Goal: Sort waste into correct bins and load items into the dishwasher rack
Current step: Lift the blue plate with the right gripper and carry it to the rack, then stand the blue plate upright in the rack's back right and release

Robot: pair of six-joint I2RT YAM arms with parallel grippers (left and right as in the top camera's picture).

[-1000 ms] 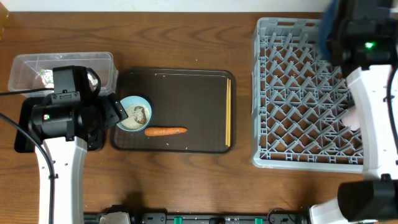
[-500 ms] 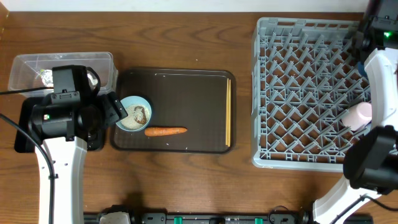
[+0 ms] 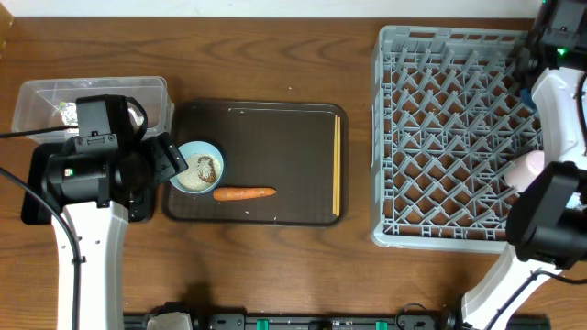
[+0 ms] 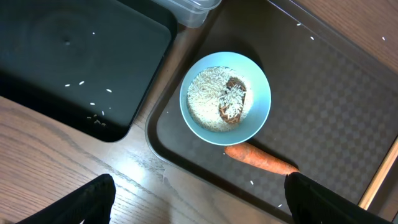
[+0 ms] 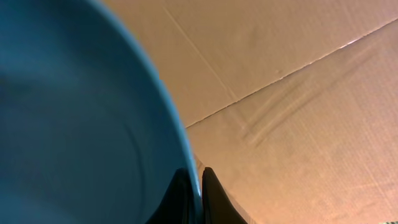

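Where the dishwasher rack point(image 3: 431, 37) sits, wooden table point(image 3: 275, 266) shows only through its gaps.

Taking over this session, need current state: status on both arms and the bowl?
Left gripper open, poised near the rice bowl. Right gripper shut on the blue plate rim. Carrot right beside bowl on the tray.

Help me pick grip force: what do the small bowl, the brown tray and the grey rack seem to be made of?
Small bowl: smooth light blue with a soft sheen, likely melamine or glazed ceramic; the look leaves it open.
Brown tray: probably dark plastic, with a fine checkered anti-slip texture.
Grey rack: moulded matte plastic, judging by its uniform lattice of pegs.
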